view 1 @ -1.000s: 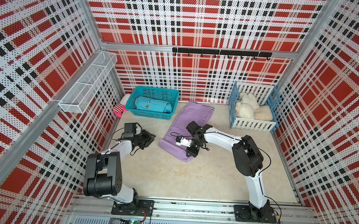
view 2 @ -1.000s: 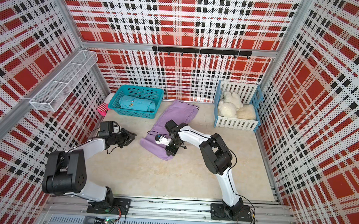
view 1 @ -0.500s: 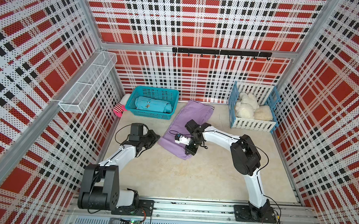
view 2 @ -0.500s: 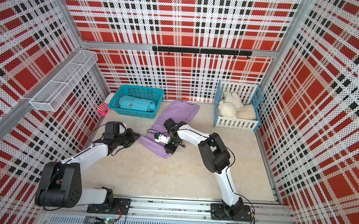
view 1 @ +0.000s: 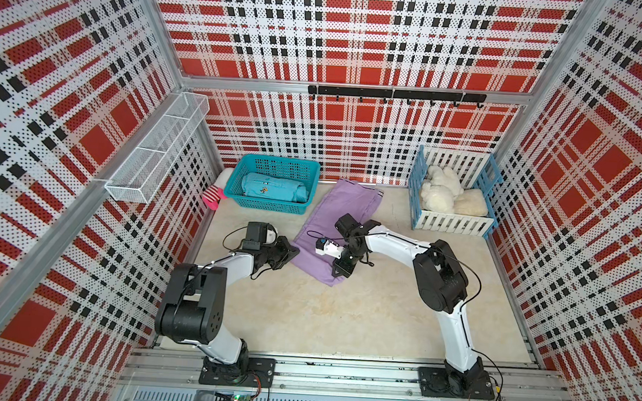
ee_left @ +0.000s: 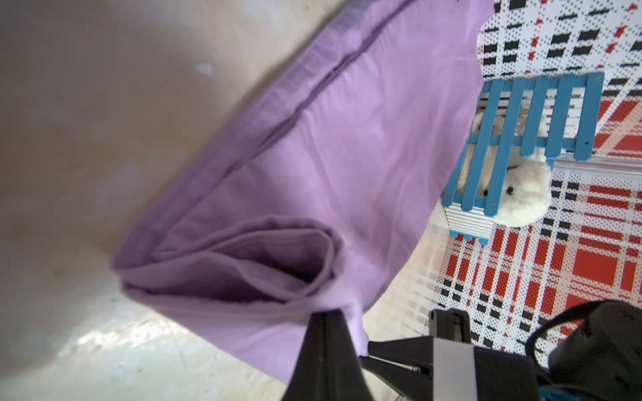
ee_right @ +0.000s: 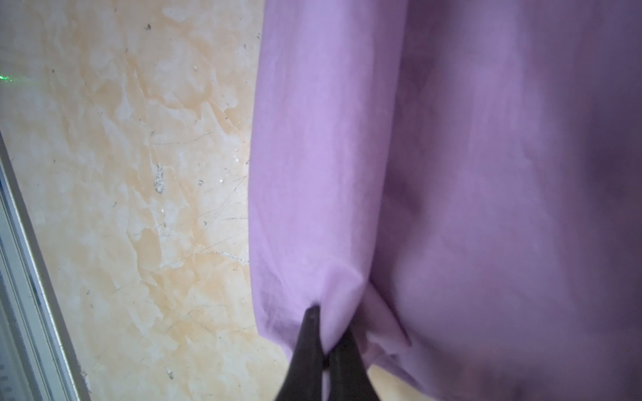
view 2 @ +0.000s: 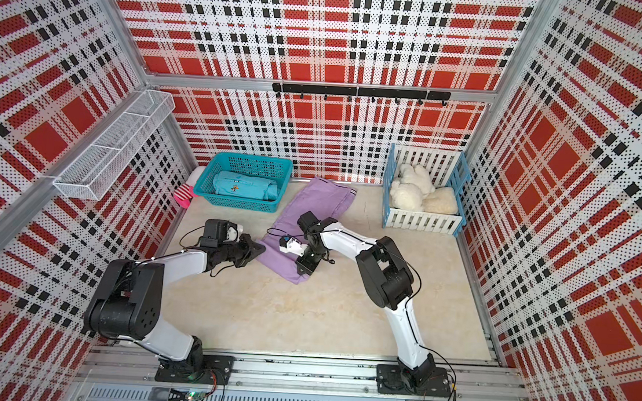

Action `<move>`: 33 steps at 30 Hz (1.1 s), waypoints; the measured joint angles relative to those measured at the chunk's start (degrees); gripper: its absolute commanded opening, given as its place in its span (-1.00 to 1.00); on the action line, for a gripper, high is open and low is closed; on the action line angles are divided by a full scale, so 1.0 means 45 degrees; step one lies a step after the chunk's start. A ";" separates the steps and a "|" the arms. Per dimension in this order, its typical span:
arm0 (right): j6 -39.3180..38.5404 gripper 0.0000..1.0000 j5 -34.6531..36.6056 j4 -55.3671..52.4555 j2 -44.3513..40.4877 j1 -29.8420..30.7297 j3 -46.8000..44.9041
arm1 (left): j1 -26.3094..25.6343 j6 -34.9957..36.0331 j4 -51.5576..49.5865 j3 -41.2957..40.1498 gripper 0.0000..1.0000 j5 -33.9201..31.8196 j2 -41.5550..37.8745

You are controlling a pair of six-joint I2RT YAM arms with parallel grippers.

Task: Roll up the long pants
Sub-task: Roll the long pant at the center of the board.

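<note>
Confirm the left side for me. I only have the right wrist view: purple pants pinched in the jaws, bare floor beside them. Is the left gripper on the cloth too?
Observer: Yes. The left gripper is shut on the left edge of the pants near their front end, across from the right gripper.
Operator: Any roll started?
Observer: Only a loose fold of a few layers at the front end, seen in the left wrist view.
Operator: Far end?
Observer: Lying flat, its end between the teal basket and the blue-and-white crate.
</note>
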 measured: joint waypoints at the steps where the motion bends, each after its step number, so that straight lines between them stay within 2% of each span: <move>1: 0.0000 -1.00 -0.0015 -0.0005 0.0005 -0.0019 0.0000 | -0.0112 0.0015 0.0029 0.0029 -1.00 0.0039 0.0029; 8: -0.0039 -1.00 -0.0151 -0.0228 0.0112 -0.0058 0.0238 | -0.0253 0.0019 0.0262 0.0408 -1.00 0.0146 0.0539; 19: -0.0257 -1.00 0.0053 -0.0826 0.0316 -0.0044 0.1069 | 0.1025 0.0010 0.0277 0.0301 -1.00 0.0034 0.1588; 27: -0.0563 -1.00 0.0544 -0.1418 0.1127 0.0155 0.2482 | 0.1088 0.0010 0.0291 0.0296 -1.00 0.0078 0.1515; 28: -0.0602 -1.00 0.0593 -0.1462 0.1209 0.0155 0.2560 | 0.1083 0.0010 0.0291 0.0296 -0.98 0.0107 0.1399; 31: -0.0782 -1.00 0.0690 -0.1583 0.1297 0.0155 0.2647 | 0.1083 0.0058 0.0287 0.0301 -0.66 0.0141 0.0602; 33: -0.0884 -1.00 0.0724 -0.1564 0.1292 0.0155 0.2603 | 0.1175 0.0170 0.0253 0.0403 -0.54 0.0107 -0.0053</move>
